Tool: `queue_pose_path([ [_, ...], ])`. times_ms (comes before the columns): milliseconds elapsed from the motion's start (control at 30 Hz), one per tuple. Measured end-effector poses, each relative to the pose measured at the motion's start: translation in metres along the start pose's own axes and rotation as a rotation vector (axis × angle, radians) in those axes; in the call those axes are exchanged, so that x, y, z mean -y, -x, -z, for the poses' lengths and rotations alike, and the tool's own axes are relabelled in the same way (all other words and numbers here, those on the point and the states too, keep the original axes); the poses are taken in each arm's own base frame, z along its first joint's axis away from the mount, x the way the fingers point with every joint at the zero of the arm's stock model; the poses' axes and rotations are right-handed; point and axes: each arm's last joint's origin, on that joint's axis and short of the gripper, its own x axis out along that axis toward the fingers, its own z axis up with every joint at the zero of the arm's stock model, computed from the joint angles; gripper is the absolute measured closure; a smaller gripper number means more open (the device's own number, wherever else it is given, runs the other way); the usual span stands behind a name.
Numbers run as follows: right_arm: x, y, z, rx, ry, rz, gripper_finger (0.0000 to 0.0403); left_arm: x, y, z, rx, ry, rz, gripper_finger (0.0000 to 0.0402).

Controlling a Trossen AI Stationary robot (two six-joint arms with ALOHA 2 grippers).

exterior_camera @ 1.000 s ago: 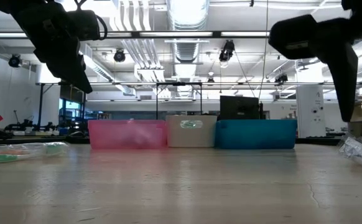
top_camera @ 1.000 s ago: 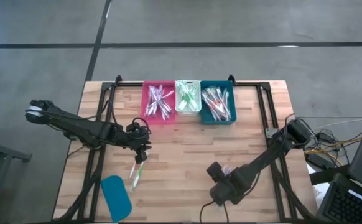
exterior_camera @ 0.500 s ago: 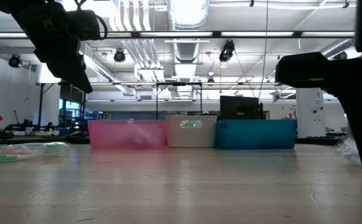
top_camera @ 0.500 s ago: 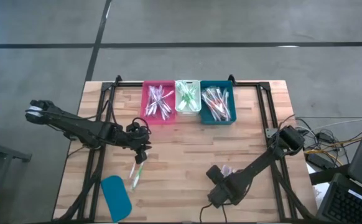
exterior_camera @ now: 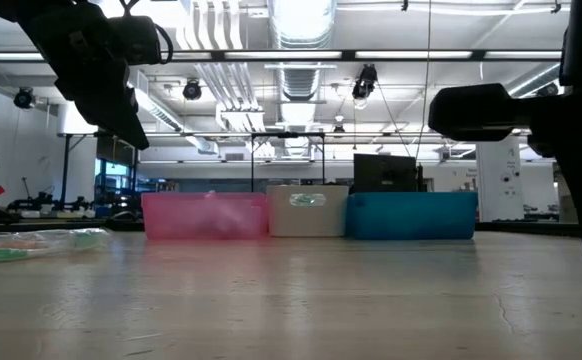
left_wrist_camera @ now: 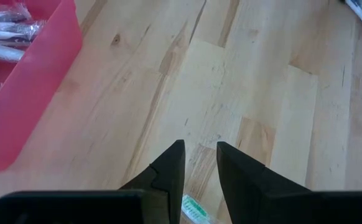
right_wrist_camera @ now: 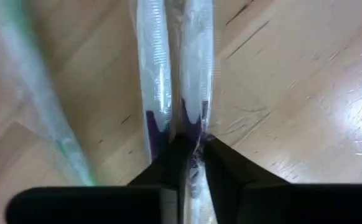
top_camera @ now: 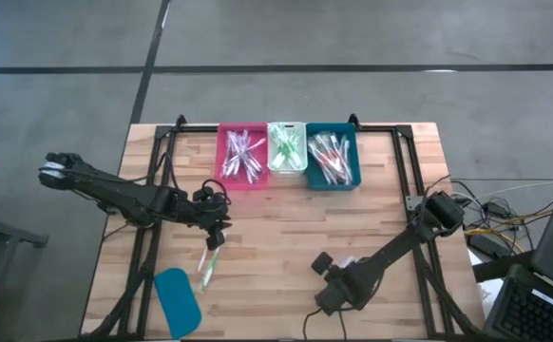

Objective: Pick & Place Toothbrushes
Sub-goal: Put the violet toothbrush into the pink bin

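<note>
**Right tool closing on wrapped purple toothbrush, near edge of tabletop**

Right tool (right_wrist_camera: 193, 165) down at the tabletop (top_camera: 286, 223), near-right area, well apart from the three bins. Fingers (right_wrist_camera: 168, 163) drawn nearly together around a clear-wrapped toothbrush with purple accent (right_wrist_camera: 193, 93); wrapper pinched between the tips. Looks like a grip on it, not yet lifted. A second purple-accented toothbrush (right_wrist_camera: 153, 74) lying just beside the first, roughly parallel, outside the fingers. A blurred green-tinted wrapped piece (right_wrist_camera: 44, 112) farther off to one side in the same view.

Key relation: long axis of the gripped toothbrush running straight ahead from the tool, in line with the reach of the fingers, so gripped near one end with most of the length projecting forward. Purple part closest to the fingertips. Judgement: held end-on like this, likely to droop or swing on lifting; neighbouring brush close enough to be dragged along.

In the high view, only a small pale patch of the toothbrushes visible beside the right tool (top_camera: 332, 275); orientation not readable there.

Left tool (top_camera: 216, 228) hovering above the tabletop, mid-left, fingers (left_wrist_camera: 168, 171) part-way apart with nothing between them. A green toothbrush (top_camera: 208, 266) lying on the wood just below it, long axis running roughly toward the near edge. Teal lid (top_camera: 177, 296) near the front-left corner.

Destination, as judged: pink bin (top_camera: 242, 157), white bin (top_camera: 287, 148), teal bin (top_camera: 332, 160) at the far edge, all holding toothbrushes. Right arm clearly nearer to the purple pair; left arm nearer to the green one.
</note>
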Motion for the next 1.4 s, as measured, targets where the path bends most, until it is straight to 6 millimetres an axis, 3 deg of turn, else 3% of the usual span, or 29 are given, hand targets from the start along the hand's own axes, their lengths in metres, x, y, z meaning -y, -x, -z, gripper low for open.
queue_pose_path([
  [100,0.0,0.001,-0.001,0.003,0.019,0.004,0.0383,0.0,0.0,0.0,0.0,0.0,0.0,0.0305],
  [600,0.007,0.046,-0.006,0.151,0.01,0.038,0.0394,0.001,0.0,-0.001,0.012,0.005,0.004,0.0305],
  [733,0.011,0.049,-0.005,0.136,0.03,0.143,0.0394,0.003,0.0,-0.005,0.055,0.067,0.038,0.0305],
  [1133,0.023,0.05,-0.007,0.002,0.223,0.658,0.0394,0.021,-0.017,-0.015,0.281,0.147,0.424,0.0305],
  [1233,0.026,0.044,-0.008,0.041,0.231,0.618,0.0394,0.021,-0.029,-0.01,0.248,0.149,0.417,0.0305],
  [1333,0.03,0.034,-0.004,0.099,0.226,0.396,0.0394,0.023,-0.042,-0.006,0.203,0.152,0.394,0.0305],
  [1400,0.033,0.03,-0.001,0.105,0.197,0.337,0.0394,0.024,-0.051,-0.003,0.174,0.151,0.382,0.0305],
])
